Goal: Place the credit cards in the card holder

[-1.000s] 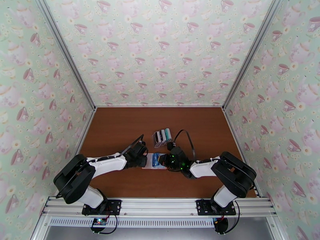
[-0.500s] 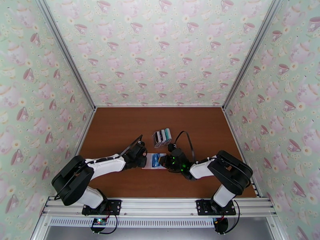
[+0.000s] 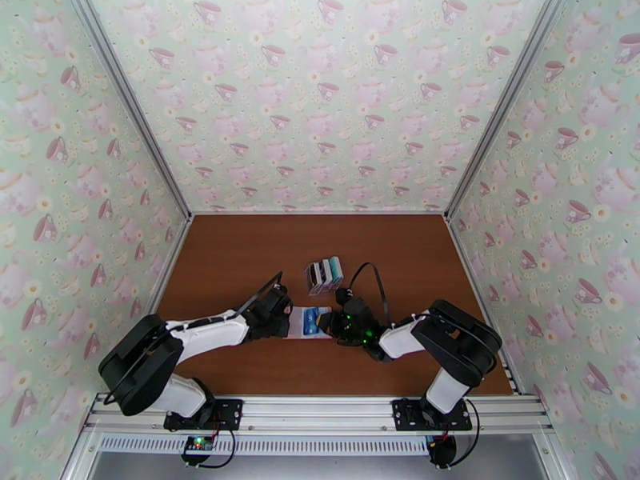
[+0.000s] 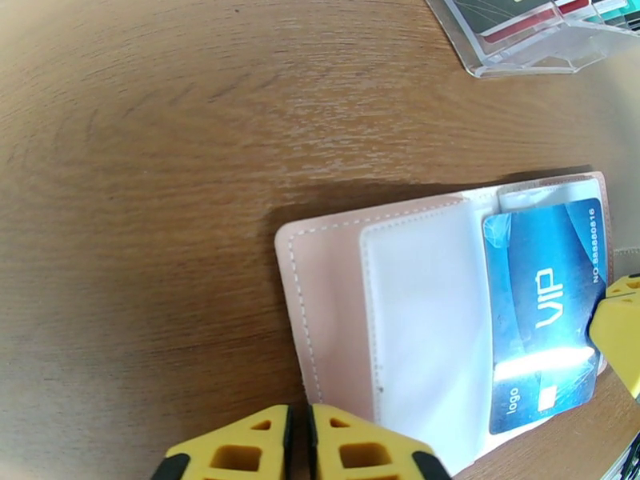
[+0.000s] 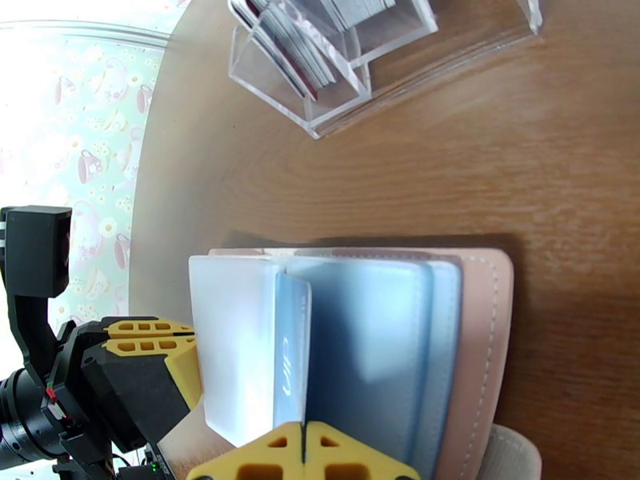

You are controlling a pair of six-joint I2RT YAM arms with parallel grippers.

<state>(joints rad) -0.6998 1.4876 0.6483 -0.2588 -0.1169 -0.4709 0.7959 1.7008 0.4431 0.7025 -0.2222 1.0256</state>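
The pink card holder (image 4: 324, 314) lies open on the desk (image 4: 144, 154) just near of the clear rack (image 5: 320, 74), with my left claw (image 4: 300, 442) pinched narrow at its left edge and my right claw (image 5: 304, 451) closed on the blue card (image 4: 552, 314) lying across its right half.

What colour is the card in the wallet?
Blue card with white VIP lettering, best seen in the left wrist view.

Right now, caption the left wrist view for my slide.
Open pink wallet with a blue VIP card on it, left gripper shut at its near edge.
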